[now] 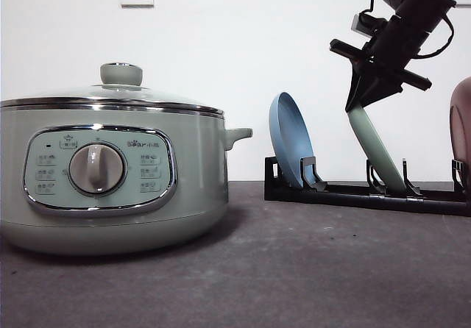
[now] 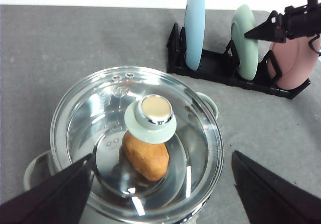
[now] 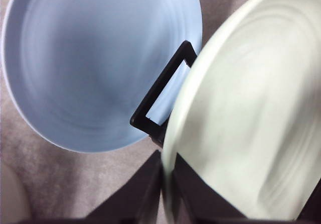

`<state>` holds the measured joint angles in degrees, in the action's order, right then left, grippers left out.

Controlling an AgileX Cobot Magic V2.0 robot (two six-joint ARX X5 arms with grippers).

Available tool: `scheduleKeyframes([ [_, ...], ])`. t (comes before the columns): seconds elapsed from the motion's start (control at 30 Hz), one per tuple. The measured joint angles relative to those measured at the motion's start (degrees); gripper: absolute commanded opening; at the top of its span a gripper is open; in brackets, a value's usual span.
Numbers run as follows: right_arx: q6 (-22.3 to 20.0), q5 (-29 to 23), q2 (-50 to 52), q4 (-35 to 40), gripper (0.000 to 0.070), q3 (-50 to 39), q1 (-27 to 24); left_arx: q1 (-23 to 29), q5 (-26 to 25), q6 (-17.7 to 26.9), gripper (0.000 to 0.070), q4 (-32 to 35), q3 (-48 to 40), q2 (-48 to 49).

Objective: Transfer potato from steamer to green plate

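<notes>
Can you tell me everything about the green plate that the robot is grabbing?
The green plate is pale mint green, round and shallow, with a smooth matte face and faint rings inside it. It stands on edge in a black rack on the table, leaning over, between a blue plate and a pink plate. The right gripper is at its top rim, one dark finger on each side of the edge, as the right wrist view shows. Nothing lies on it yet.
</notes>
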<state>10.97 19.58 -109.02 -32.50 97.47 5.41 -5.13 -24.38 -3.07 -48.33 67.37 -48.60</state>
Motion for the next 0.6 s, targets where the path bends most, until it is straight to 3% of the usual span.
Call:
scheduleKeyframes([
  [0.37,0.0,3.7,10.6,-0.6,0.0008,5.5,0.0,0.0,0.0,0.0,0.0556,-0.1,0.0,0.0],
  [0.6,-3.1,4.0,17.5,-12.3,0.0007,5.8,1.6,0.0,0.0,0.0,0.0556,-0.1,0.0,0.0],
])
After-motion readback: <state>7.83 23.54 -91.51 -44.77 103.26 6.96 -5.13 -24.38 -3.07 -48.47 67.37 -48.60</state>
